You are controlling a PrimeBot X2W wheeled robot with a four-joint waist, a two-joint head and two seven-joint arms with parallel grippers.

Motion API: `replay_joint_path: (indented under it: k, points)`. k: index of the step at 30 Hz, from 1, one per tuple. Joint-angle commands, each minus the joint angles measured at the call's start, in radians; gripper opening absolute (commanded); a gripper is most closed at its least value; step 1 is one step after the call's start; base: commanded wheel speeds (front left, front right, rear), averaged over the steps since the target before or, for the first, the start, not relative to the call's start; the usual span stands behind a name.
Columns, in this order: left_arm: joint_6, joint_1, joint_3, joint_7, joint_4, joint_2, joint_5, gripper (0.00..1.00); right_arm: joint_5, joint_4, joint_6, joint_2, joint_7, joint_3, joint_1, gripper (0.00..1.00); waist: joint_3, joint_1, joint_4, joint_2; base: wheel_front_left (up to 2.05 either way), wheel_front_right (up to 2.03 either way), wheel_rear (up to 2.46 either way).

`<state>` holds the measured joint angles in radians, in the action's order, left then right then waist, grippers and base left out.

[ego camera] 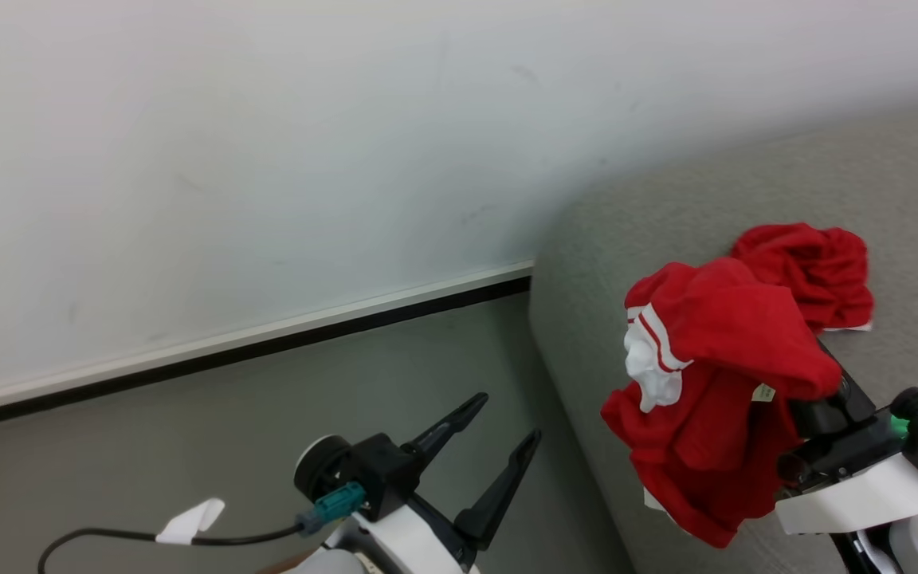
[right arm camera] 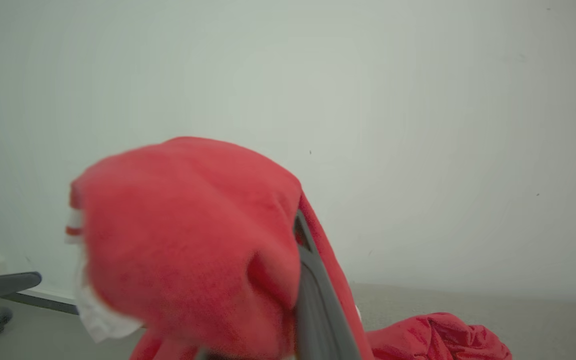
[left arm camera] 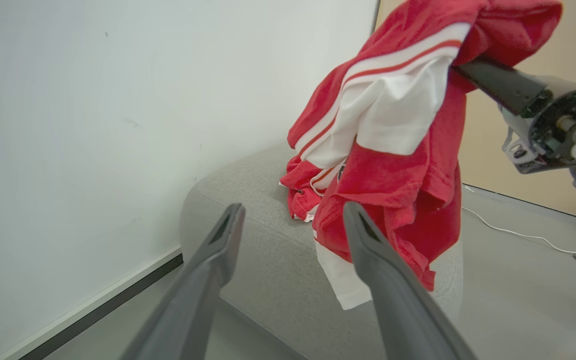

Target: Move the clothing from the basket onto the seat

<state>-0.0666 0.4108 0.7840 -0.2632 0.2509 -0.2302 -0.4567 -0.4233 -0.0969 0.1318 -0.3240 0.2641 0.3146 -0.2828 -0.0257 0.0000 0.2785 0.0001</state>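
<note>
the right gripper (right arm camera: pixel 302 250) was closed down narrow, and a red held garment (ego camera: pixel 714 359) hung from it, bunched over and around the dark fingers so that the pinch itself was hidden. in the head view the cloth covered the fingers completely, leaving just the black wrist body and a green light behind them. the garment showed a white panel and thin red-and-white stripes on its left side, and its lower folds drooped past the rounded front edge of the grey sofa (ego camera: pixel 666 215). whether the hanging hem touched the upholstery could not be told. in the left wrist view the same piece dangled in front of the sofa's corner, with a white flap at the bottom.

a second garment (ego camera: pixel 814 271), also red with a sliver of white trim, lay crumpled on the sofa's seat just behind the held one, resting on the fabric.

the left gripper (ego camera: pixel 509 414) stood wide apart and held nothing, its two long fingers splayed over the grey floor (ego camera: pixel 347 375) to the left of the sofa, well apart from the clothing. a black cable (ego camera: pixel 108 536) with a white tag (ego camera: pixel 188 522) ran to its wrist. a pale wall (ego camera: pixel 268 159) with a dark baseboard (ego camera: pixel 268 344) stood behind.
</note>
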Motion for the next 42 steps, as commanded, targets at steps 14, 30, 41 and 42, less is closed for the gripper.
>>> replay_joint_path:
  k: [14,30,41,42]
  points:
    - [-0.046,-0.016,-0.07,-0.002,0.011,0.016,0.095,1.0,0.035,0.09,-0.002,0.011,0.0,-0.103,0.015,0.0,-0.099,0.0,0.114,-0.0001,0.0,0.0,0.0]
    - [-0.064,0.108,-0.097,-0.001,-0.055,-0.091,0.125,1.0,0.042,0.143,-0.002,-0.049,0.0,-0.464,-0.151,0.0,-0.403,0.0,0.001,-0.0001,0.0,0.0,0.0]
    - [-0.063,0.188,-0.097,-0.001,-0.088,-0.171,0.124,1.0,0.077,-0.017,-0.002,-0.064,0.0,-0.692,-0.303,0.0,-0.576,0.0,-0.042,-0.0001,0.0,0.0,0.0]
    - [-0.063,0.191,-0.099,-0.001,-0.089,-0.179,0.121,1.0,0.084,-0.043,-0.002,-0.071,-0.001,-0.697,-0.314,0.0,-0.589,0.0,-0.046,-0.0001,0.0,0.0,0.0]
